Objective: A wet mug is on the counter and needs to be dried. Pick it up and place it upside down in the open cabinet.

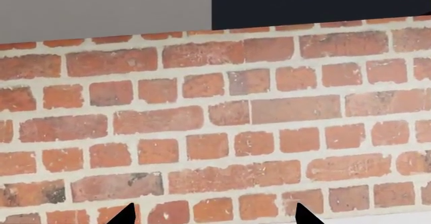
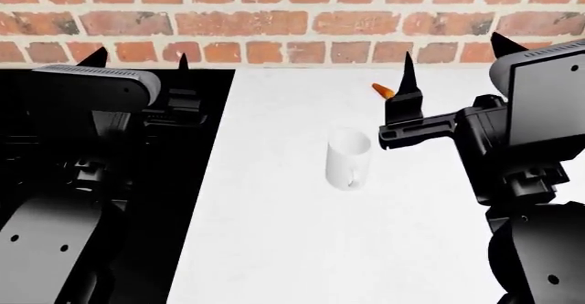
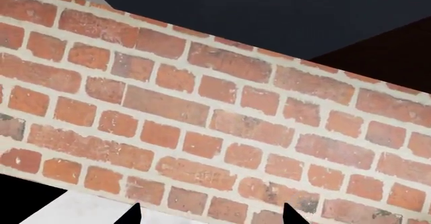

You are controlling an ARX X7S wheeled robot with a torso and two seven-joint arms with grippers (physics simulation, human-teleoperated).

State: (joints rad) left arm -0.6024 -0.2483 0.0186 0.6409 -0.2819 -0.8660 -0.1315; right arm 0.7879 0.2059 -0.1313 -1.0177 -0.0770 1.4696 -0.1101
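Observation:
The small white mug (image 2: 349, 159) stands upright on the white counter (image 2: 302, 249), near its middle. My right gripper (image 2: 454, 54) hovers open behind and to the right of the mug, its two black fingertips pointing at the brick wall, nothing between them. My left gripper (image 2: 139, 59) is open too, held over the black stovetop well left of the mug. Both wrist views face the wall: the left gripper (image 1: 214, 216) and the right gripper (image 3: 212, 216) show only spread fingertips with brick between them. The open cabinet is out of view.
A black stovetop (image 2: 183, 181) borders the counter on the left. A tiny orange carrot-like piece (image 2: 382, 90) lies behind the mug, close to the right gripper's near finger. The red brick wall (image 2: 292, 16) closes the back. Dark and grey panels (image 3: 269, 12) sit above it.

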